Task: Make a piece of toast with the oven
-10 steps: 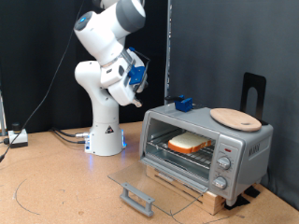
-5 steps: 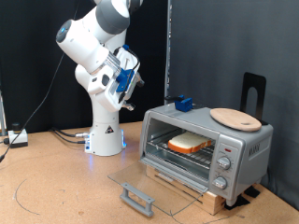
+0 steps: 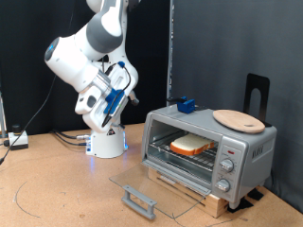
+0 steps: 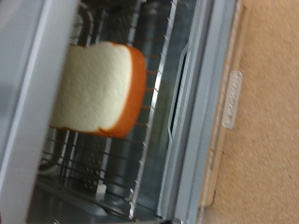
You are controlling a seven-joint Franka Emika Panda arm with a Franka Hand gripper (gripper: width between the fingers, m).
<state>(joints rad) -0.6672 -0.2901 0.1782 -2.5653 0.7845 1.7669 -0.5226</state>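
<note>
Still above the surface, the gripper (image 3: 124, 78) has swung down and sideways, jaws' state unclear from here; the piece of toast (image 3: 190, 146) sits on the rack inside, door (image 3: 151, 188) hanging open.

The Panda arm (image 3: 85, 57) is glossy white with rounded, bulbous segments and darker grey joints between them. Its hand carries a blue and black block (image 3: 115, 87). The white conical base (image 3: 106, 142) glows faintly blue at its foot.
</note>
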